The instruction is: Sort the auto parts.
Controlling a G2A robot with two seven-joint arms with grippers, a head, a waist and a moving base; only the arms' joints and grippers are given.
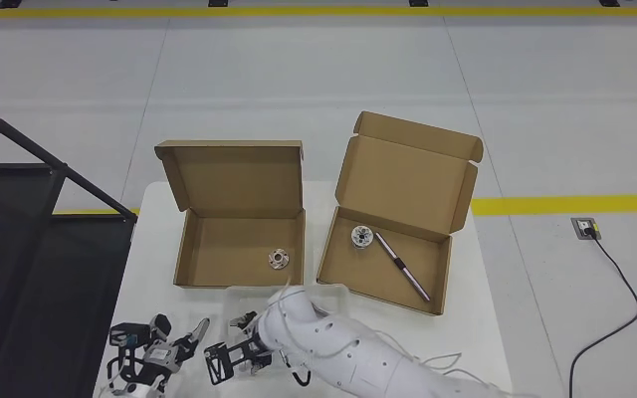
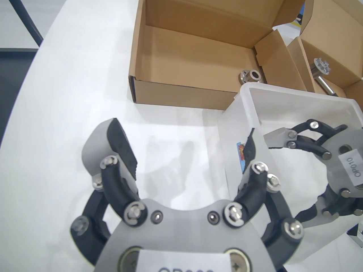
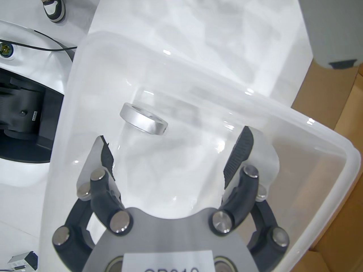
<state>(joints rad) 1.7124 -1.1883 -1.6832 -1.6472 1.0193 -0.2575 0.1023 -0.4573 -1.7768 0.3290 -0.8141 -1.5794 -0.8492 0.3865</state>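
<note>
A clear plastic bin point(image 3: 326, 140) at the table's front holds a silver ring point(image 3: 143, 118). My right gripper point(image 3: 173, 151) hangs open inside the bin, just short of the ring, with nothing between its fingers. In the top view the right gripper point(image 1: 225, 345) sits at the left end of the bin point(image 1: 333, 291). My left gripper point(image 2: 185, 148) is open and empty above bare table beside the bin point(image 2: 244, 100), and appears as the left gripper point(image 1: 181, 335) at the front left. A small metal hub point(image 1: 278, 259) lies in the left cardboard box point(image 1: 194, 249).
The right cardboard box point(image 1: 438, 279) holds a gear-like part point(image 1: 360, 236) and a thin rod point(image 1: 403, 267). Both boxes stand open with their lids up, right behind the bin. Bare white table lies left of the left gripper. A dark frame point(image 1: 40, 169) stands off the table's left edge.
</note>
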